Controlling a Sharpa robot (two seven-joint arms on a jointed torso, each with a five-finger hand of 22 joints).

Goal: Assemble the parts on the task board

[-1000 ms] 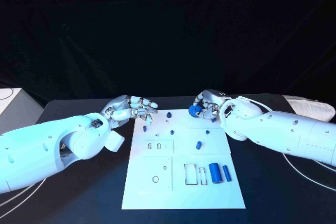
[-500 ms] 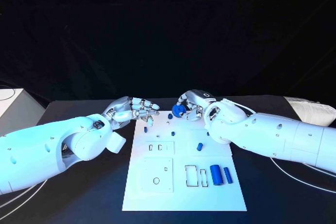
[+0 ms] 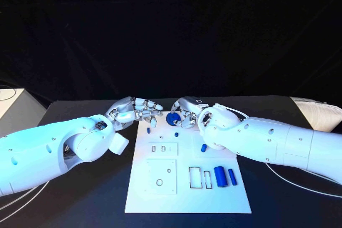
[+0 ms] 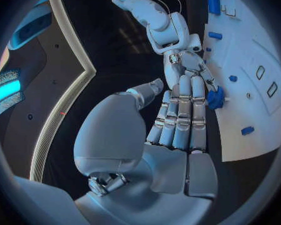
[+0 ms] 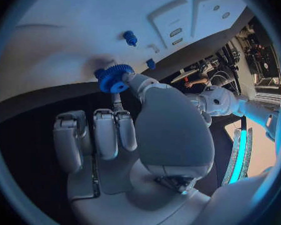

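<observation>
The right hand (image 3: 187, 114) pinches a blue gear (image 3: 172, 118) just above the task board's (image 3: 187, 201) far edge, nearer it than the empty, loosely curled left hand (image 3: 135, 111).

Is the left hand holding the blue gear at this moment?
No, the blue gear is pinched in the right hand, while the left hand beside it holds nothing.
</observation>
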